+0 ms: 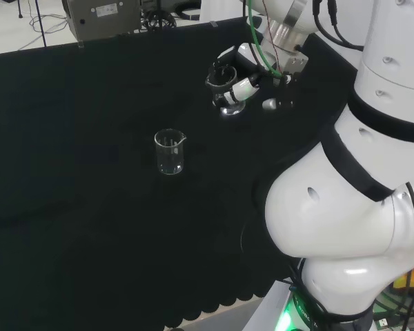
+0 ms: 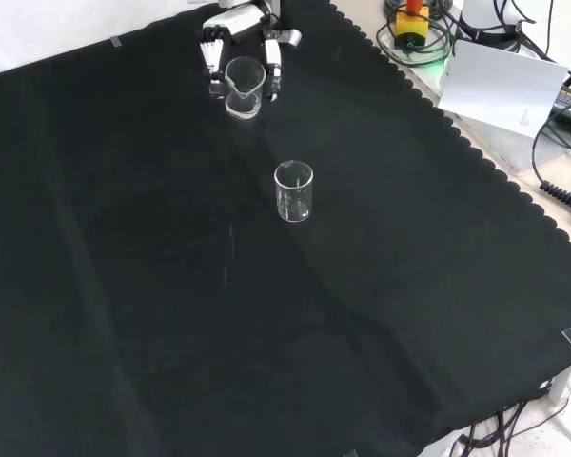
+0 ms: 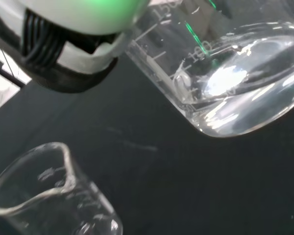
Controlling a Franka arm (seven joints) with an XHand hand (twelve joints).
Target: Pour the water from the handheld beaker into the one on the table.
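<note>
The black and white hand (image 1: 239, 76) is curled round a clear glass beaker (image 1: 225, 92) and holds it above the cloth, to the right of and beyond the standing beaker in the head view. From the front, the held beaker (image 2: 244, 89) hangs upright between the fingers (image 2: 212, 57) near the cloth's far edge. Up close at the wrist, the held beaker (image 3: 225, 73) has water pooled in its bottom. A second clear beaker (image 1: 170, 152) stands upright on the black cloth, also seen from the front (image 2: 294, 190) and at the wrist (image 3: 44, 196); I cannot tell whether it holds anything.
The arm's white links (image 1: 359, 193) rise at the right of the head view. Beyond the cloth's scalloped edge in the front view lie a white sheet (image 2: 500, 86) and cables (image 2: 561, 190). Black cloth (image 2: 171, 314) spreads wide around the standing beaker.
</note>
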